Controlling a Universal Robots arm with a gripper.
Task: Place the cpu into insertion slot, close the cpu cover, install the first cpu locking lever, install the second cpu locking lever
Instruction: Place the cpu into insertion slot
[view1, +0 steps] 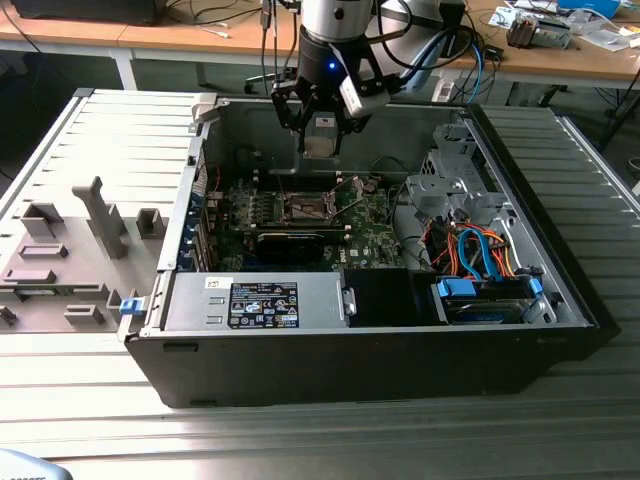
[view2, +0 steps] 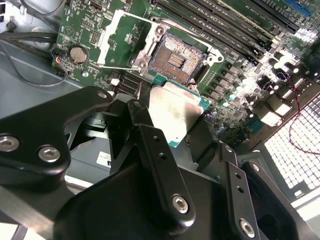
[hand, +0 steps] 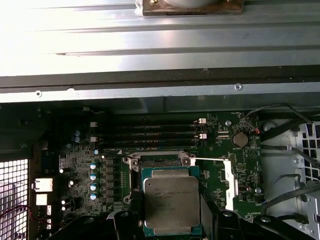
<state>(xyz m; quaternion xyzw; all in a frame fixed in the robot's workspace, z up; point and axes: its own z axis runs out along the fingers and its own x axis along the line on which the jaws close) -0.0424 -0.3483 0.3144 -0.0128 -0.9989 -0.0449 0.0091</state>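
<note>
Second wrist view shows me the black gripper (view2: 176, 131) clamped on opposite edges of the flat square silver-grey cpu (view2: 172, 107), above the open silver-rimmed insertion slot (view2: 175, 60) without touching; I judge it light, stiff, fragile underneath.

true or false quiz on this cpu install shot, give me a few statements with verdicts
1. The gripper is shut on the cpu. True.
2. The cpu sits in the insertion slot. False: the slot is empty, and the cpu is held clear of it.
3. The cpu cover is closed over the slot. False: it is swung open beside the slot.
4. Blue and orange cables lie inside the computer case, toward the exterior view's right. True.
</note>
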